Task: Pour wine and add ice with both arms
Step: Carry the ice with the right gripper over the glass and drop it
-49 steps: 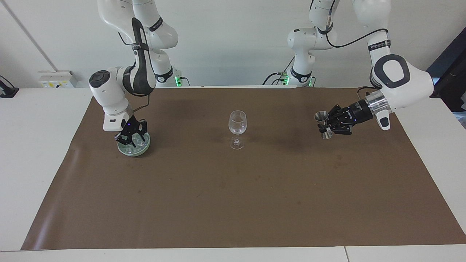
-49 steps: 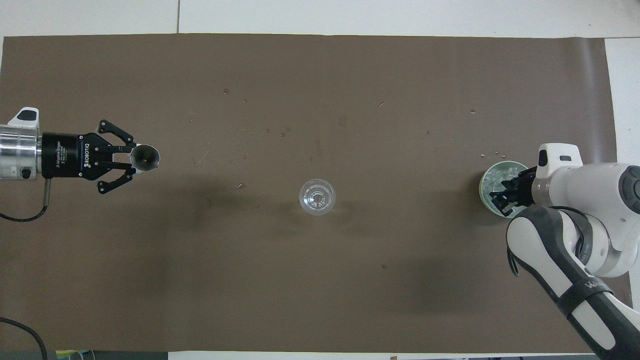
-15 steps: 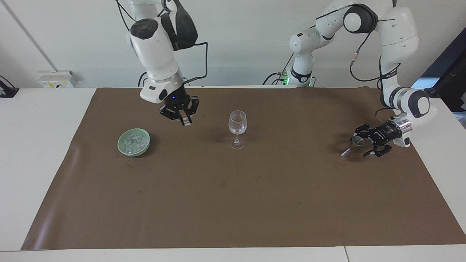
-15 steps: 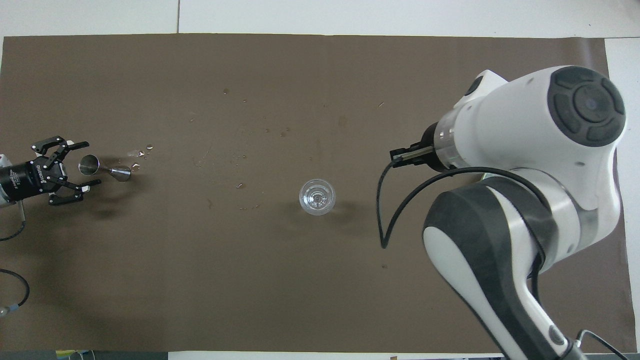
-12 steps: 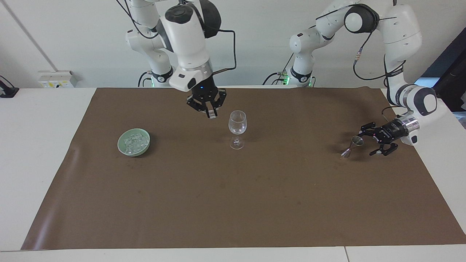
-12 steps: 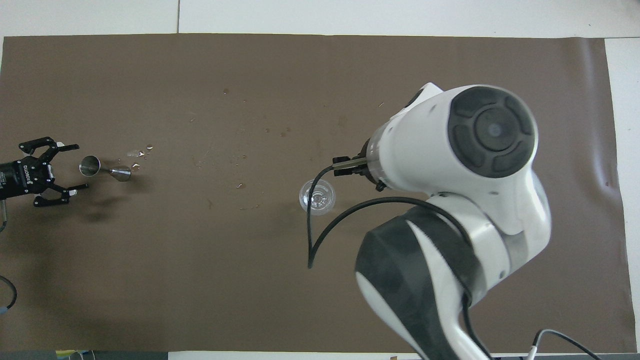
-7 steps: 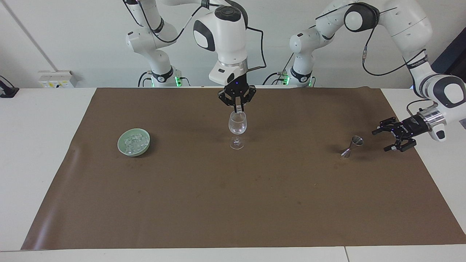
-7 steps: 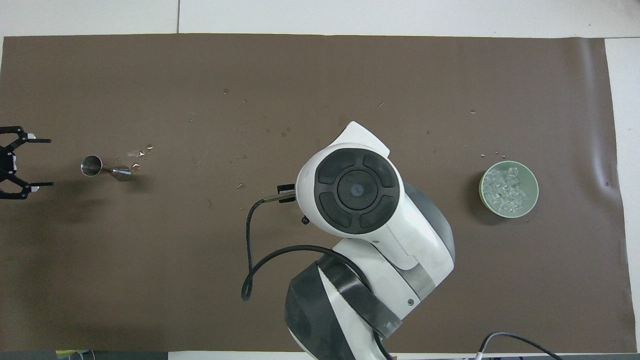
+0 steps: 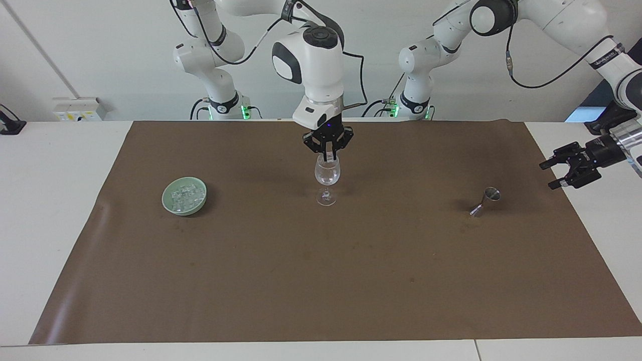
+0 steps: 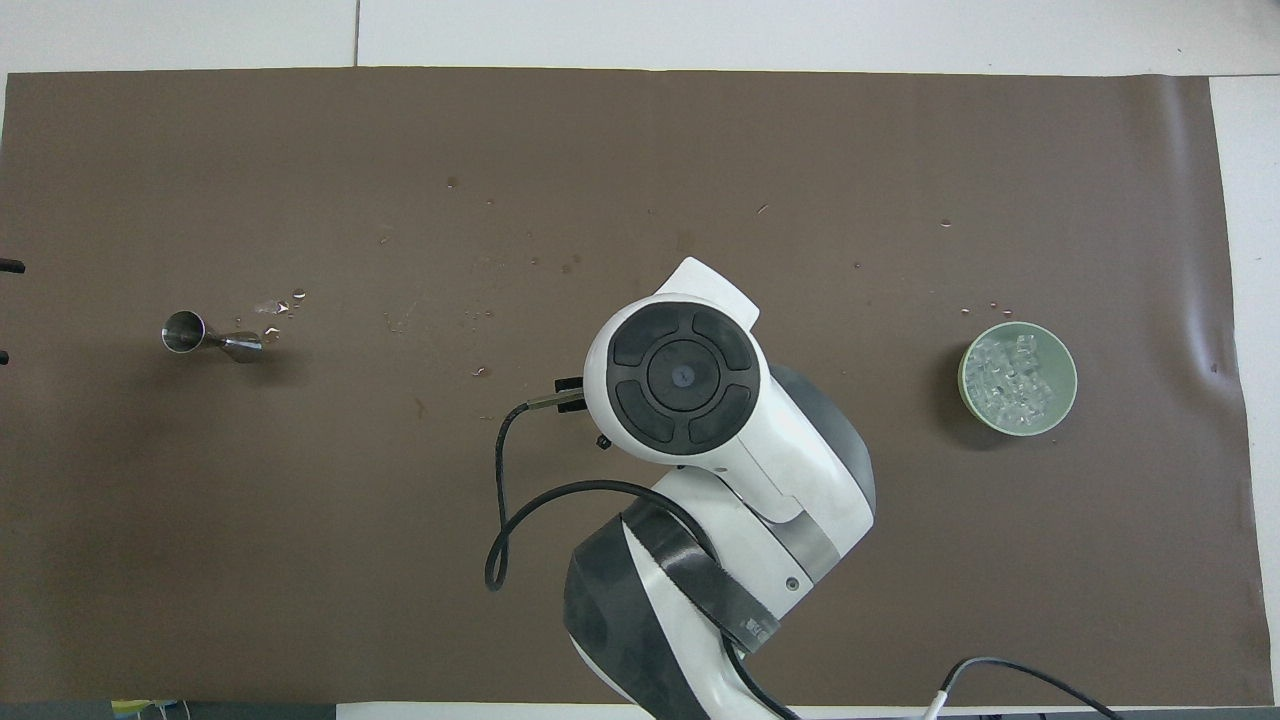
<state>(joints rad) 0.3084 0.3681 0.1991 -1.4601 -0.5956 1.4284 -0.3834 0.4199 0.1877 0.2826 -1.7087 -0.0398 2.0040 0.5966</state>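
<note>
My right gripper [image 9: 327, 154] hangs straight above the clear stemmed wine glass [image 9: 327, 175], its tips at the rim, shut on one small ice cube [image 9: 327, 158]. In the overhead view the right arm [image 10: 680, 375] hides the glass and gripper. More ice [image 9: 183, 194] lies heaped in the pale green bowl [image 9: 186, 212] toward the right arm's end; the bowl [image 10: 966, 385] and its ice [image 10: 1015, 375] also show from overhead. My left gripper [image 9: 546, 176] is open and empty, raised over the mat's edge at the left arm's end.
A small steel jigger [image 9: 485, 200] stands upright on the brown mat [image 9: 321, 276] toward the left arm's end, also seen from overhead [image 10: 210, 338], with a few spilled drops [image 10: 280, 303] beside it. White table surrounds the mat.
My right gripper carried an ice cube from the bowl to over the glass and sank to its rim. My left gripper let go of the jigger, which stayed standing, and drew back toward the table's end.
</note>
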